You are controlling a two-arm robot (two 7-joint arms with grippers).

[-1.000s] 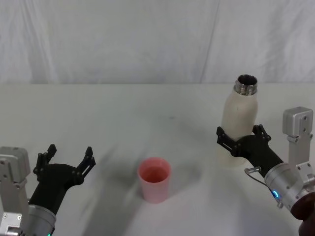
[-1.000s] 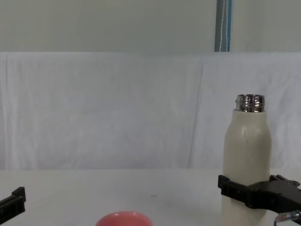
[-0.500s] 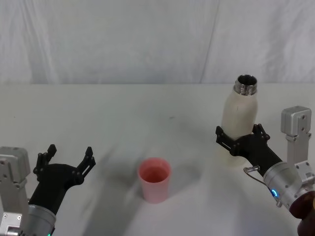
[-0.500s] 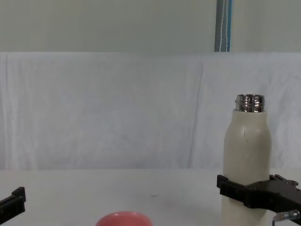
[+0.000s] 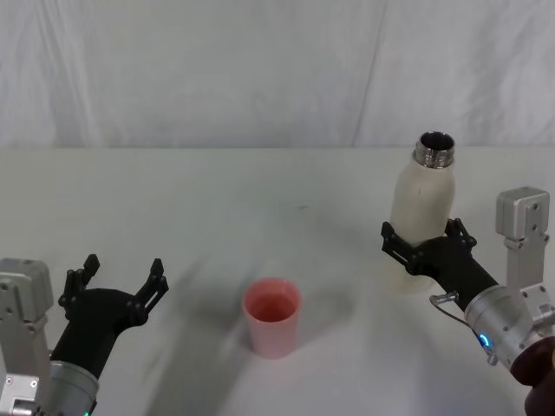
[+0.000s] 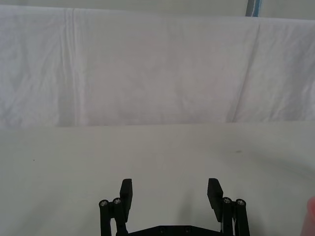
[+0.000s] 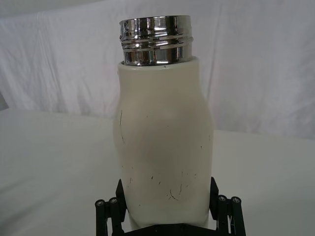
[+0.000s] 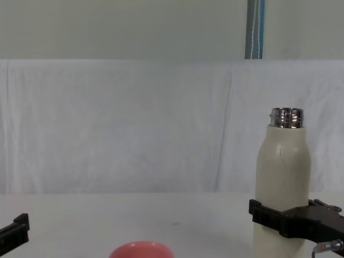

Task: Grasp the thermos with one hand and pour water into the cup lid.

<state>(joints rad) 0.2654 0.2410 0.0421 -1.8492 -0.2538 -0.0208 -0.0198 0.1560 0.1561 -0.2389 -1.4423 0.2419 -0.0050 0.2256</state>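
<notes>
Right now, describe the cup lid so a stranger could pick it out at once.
On the white table, look near the front edge, about midway between the open left gripper and the right gripper that clasps the thermos. The cup lid stands there upright: short, round, salmon-pink, far smaller than the tall cream bottle.

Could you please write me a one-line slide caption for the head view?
Right gripper closed around the upright, uncapped thermos, the pink cup lid standing apart on the table.
</notes>
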